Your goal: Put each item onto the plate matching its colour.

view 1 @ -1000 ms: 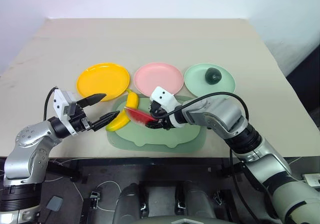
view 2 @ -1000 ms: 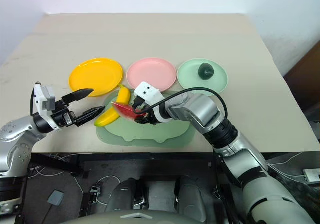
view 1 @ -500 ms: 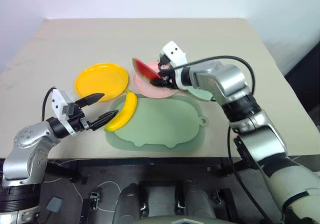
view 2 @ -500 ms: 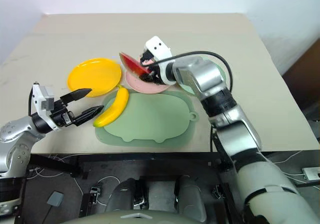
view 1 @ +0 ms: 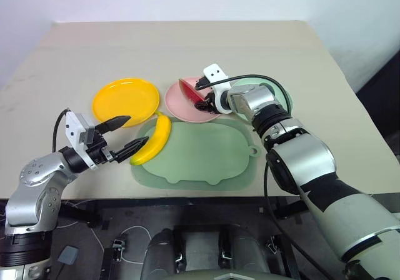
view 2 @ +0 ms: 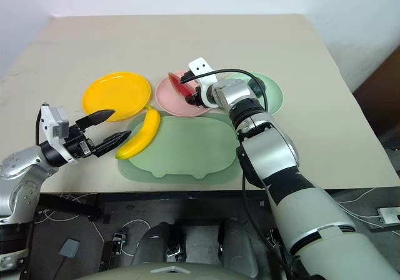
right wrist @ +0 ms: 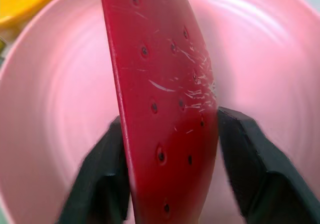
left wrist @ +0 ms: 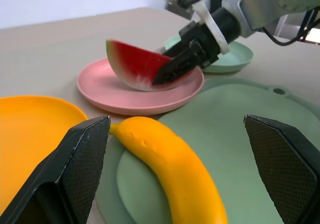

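The red watermelon wedge (view 1: 189, 87) stands on its green rind on the pink plate (view 1: 181, 107). My right gripper (view 1: 199, 100) reaches over that plate and is shut on the wedge, one black finger (right wrist: 250, 159) pressed against each face. The yellow banana (view 1: 153, 140) lies half on the pale green mat (view 1: 206, 158), just below the orange-yellow plate (view 1: 125, 99). My left gripper (view 1: 138, 130) hovers open right beside the banana's lower end, touching nothing. The mint green plate (view 1: 285, 96) shows partly behind my right arm.
The three plates sit in a row across the middle of a beige table (view 1: 187, 42), with the mat in front of them near the table's front edge. My right forearm and its cable cross above the mint plate.
My right arm lifted the watermelon wedge off the mat and carried it forward onto the pink plate. The left arm and the banana stayed where they were.
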Available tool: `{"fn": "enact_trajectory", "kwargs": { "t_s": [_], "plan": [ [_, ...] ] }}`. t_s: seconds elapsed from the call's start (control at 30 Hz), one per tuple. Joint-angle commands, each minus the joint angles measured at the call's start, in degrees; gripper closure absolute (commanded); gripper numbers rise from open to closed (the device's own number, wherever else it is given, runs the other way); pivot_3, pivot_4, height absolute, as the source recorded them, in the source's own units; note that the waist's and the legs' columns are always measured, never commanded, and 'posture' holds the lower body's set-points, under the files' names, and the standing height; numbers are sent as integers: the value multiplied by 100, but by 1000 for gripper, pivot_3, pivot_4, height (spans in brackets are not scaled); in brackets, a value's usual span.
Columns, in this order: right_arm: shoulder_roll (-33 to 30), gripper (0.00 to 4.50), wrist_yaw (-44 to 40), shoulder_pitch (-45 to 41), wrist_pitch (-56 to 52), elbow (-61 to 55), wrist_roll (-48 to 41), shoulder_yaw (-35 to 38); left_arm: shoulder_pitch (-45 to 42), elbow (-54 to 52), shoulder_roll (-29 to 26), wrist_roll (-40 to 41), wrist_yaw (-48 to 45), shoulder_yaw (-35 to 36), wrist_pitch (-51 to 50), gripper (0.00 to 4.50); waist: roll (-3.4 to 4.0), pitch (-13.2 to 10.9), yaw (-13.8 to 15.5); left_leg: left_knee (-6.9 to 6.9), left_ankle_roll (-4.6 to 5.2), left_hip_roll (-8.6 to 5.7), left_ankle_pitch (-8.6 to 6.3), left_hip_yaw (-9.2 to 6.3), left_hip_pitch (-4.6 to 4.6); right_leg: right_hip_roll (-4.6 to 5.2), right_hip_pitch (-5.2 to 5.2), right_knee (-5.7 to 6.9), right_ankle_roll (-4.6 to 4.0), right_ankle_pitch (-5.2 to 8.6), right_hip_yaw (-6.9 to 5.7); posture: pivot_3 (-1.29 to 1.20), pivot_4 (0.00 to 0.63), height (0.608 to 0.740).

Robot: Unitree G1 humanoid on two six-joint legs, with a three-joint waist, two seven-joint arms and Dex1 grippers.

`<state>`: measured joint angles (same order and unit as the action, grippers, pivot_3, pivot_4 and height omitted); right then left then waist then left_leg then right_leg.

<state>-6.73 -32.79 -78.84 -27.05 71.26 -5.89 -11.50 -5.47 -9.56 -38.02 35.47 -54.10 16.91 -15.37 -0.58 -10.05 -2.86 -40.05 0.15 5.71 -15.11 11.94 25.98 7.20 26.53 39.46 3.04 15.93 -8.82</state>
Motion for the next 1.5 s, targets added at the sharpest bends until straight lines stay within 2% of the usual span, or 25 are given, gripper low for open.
{"fn": "enact_trajectory", "kwargs": {
  "t_s": [0.03, 0.07, 0.1, 0.23, 0.4, 0.53, 0.67, 0.77, 0.93, 1.17, 1.27, 1.5],
  "plan": [
    [23, 498, -168, -287, 197, -138, 39, 287, 31, -202, -28, 20, 23, 151, 87, 0, 0, 0, 0, 0, -1, 0, 0, 1, 0, -1, 1, 1, 0, 0, 1, 0, 150, 695],
    [9, 114, -223, -293, 208, -185, 37, 338, 37, -206, -33, 24, 24, 154, 86, 0, 0, 0, 1, 0, -1, 1, 1, 1, 0, -1, 2, 1, 0, 0, 2, 0, 150, 695],
    [-23, 29, -257, -296, 230, -251, 26, 399, 39, -211, -35, 26, 27, 152, 83, 0, 0, 0, 2, 0, -1, 1, 1, 2, 0, -1, 2, 1, 0, 0, 3, 0, 150, 695],
    [-183, 29, -326, -255, 231, -544, 5, 616, 38, -160, -52, 32, -19, 162, 98, 0, 0, 0, 25, -1, -1, 1, 1, 4, 0, -1, 3, 2, 0, 0, 6, 0, 150, 695],
    [-486, 29, -704, 89, -177, -1682, -161, 803, -70, -98, -55, 20, -33, 117, 78, 0, 0, 0, 29, -2, -1, 1, 0, 3, 1, -1, 3, 2, 0, 0, 7, 0, 150, 695],
    [-863, 29, -1026, 1219, -1003, -4192, -543, 866, -107, -66, -73, 28, -72, 112, 55, 0, -4, 2, 44, -1, -1, 2, 0, -5, -1, -1, 0, 0, 0, 0, 9, 0, 150, 695],
    [-1104, 29, -911, 2348, -1653, -6095, -864, 997, -166, -80, -26, 16, 106, 182, 28, 0, -4, 2, 38, -3, -1, 1, 0, -14, -2, 0, 1, 4, 0, -1, 10, 0, 150, 695],
    [-1253, 29, -926, 3058, -2092, -7214, -1272, 1197, -170, -123, -5, -37, 257, 229, 78, 0, -4, 2, 39, -3, -1, 1, 0, -15, -4, 0, 0, 5, 0, -1, 10, 0, 150, 695],
    [-1268, 29, -1008, 4218, -1906, -8654, -2007, 1597, 9, -313, 27, -6, 482, 239, -14, 0, -4, 2, 38, 2, -1, 1, 0, -15, -14, -2, -6, 2, 0, -1, 11, 0, 150, 695],
    [-1492, 29, -1195, 5240, -1691, -9402, -2399, 1477, 229, -684, 150, 42, 811, 197, -134, 0, -8, 5, 67, 2, 0, -1, -1, -17, -39, -1, -31, -1, -1, -1, 13, 0, 150, 695],
    [-1707, 29, -1256, 5603, -1368, -9510, -2134, 1143, 379, -910, 205, 24, 979, 120, -277, 0, -10, 6, 63, 2, 1, -1, -2, -17, -43, -1, -36, -3, -1, -1, 14, 0, 150, 695],
    [-1879, 29, -1220, 5534, -1091, -9286, -2066, 987, 421, -1212, 360, -24, 1429, -18, -522, 0, -10, 6, 63, 2, 1, -1, -2, -17, -48, -1, -39, -2, -1, -1, 16, 0, 150, 695]
  ]
}}
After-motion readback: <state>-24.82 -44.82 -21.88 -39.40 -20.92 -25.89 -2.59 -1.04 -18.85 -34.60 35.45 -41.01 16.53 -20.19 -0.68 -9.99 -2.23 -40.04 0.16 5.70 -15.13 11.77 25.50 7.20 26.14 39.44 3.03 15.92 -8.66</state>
